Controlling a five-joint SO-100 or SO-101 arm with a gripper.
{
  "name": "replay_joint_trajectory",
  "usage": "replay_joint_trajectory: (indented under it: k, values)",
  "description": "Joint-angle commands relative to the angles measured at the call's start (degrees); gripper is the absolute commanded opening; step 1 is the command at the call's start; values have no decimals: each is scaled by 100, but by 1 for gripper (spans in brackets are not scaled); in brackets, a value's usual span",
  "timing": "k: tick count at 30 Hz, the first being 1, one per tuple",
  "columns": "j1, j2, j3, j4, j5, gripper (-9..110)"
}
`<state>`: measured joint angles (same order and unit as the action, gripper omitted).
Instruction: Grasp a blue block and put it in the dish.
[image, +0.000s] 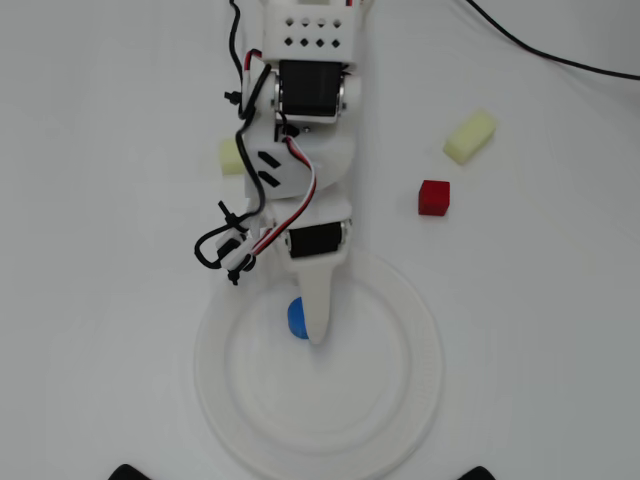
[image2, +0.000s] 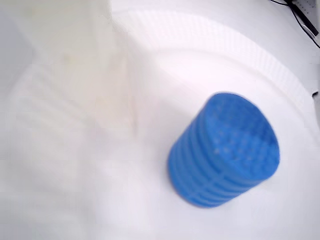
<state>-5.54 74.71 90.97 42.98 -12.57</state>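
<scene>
The blue block (image: 296, 318) is a short ribbed cylinder inside the dish (image: 400, 400), near the dish's upper inner edge in the overhead view. My gripper (image: 308, 328) hangs over the dish with its white finger right beside the block. In the wrist view the block (image2: 225, 150) rests tilted on the dish (image2: 260, 55), with a clear gap between it and the blurred pale finger (image2: 75, 85) at the left. The other finger is out of view. The gripper looks open and holds nothing.
A red cube (image: 433, 197) and a pale yellow block (image: 469, 136) lie on the white table at the upper right. Another pale yellow block (image: 231, 156) is partly hidden under the arm. A black cable (image: 560, 58) runs across the top right.
</scene>
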Motion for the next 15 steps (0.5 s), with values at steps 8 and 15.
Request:
replay_joint_trajectory:
  k: [8, 15]
  values:
    - [123, 1898, -615, 1626, 220, 37]
    - [281, 3955, 773, 2039, 176, 36]
